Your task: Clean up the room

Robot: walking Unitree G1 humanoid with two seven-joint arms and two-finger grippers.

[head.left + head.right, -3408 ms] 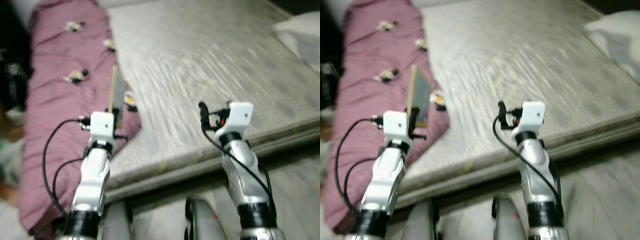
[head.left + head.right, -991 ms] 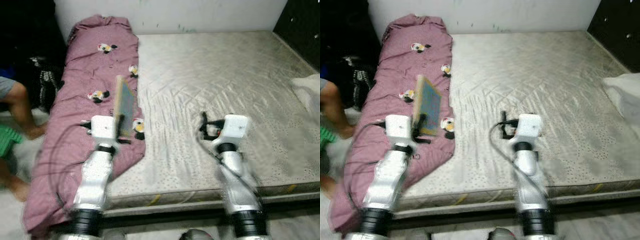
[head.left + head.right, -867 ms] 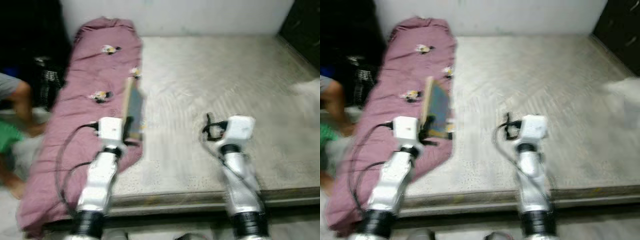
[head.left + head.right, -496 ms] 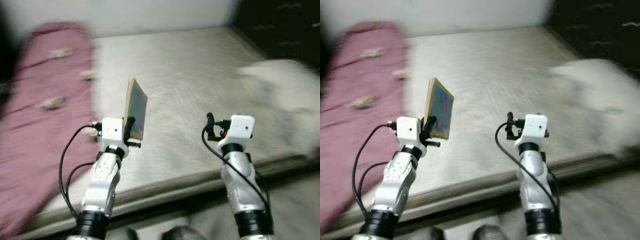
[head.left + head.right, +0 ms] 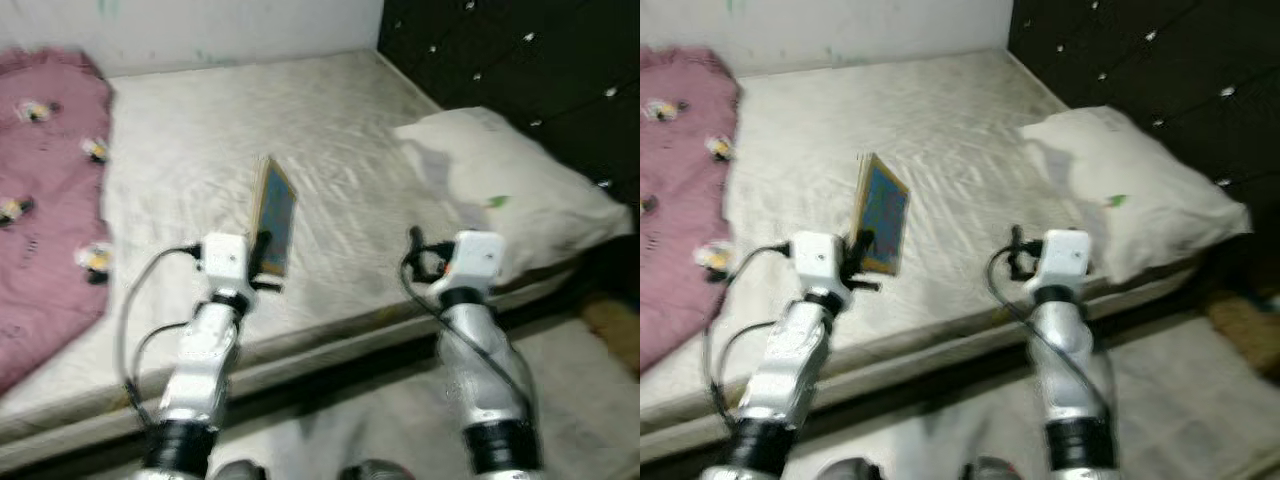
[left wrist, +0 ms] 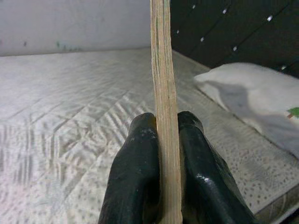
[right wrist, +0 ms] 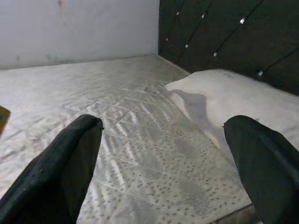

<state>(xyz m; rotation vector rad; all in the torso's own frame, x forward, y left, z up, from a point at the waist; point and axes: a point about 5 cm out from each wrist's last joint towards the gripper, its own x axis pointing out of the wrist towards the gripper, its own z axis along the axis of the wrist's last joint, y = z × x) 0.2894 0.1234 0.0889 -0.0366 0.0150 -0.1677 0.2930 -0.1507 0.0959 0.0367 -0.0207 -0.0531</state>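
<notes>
At far left a maroon quilt [image 5: 45,190] with small cartoon prints lies rumpled along the bed's edge. The bare mattress [image 5: 210,140] beside it is pale grey, quilted and creased. The left end effector [image 6: 161,158] is raised over the mattress's near edge, its black fingers [image 6: 135,186] clenched on a thin book [image 5: 273,217], which stands upright and edge-on; its cover looks bluish with a tan border, though blur hides detail. Further right, the right end effector [image 7: 163,154] hovers level at a similar height, fingers spread wide and holding nothing. Beyond it a soft white pillow [image 5: 500,170] rests against the dark tufted headboard [image 5: 520,70].
</notes>
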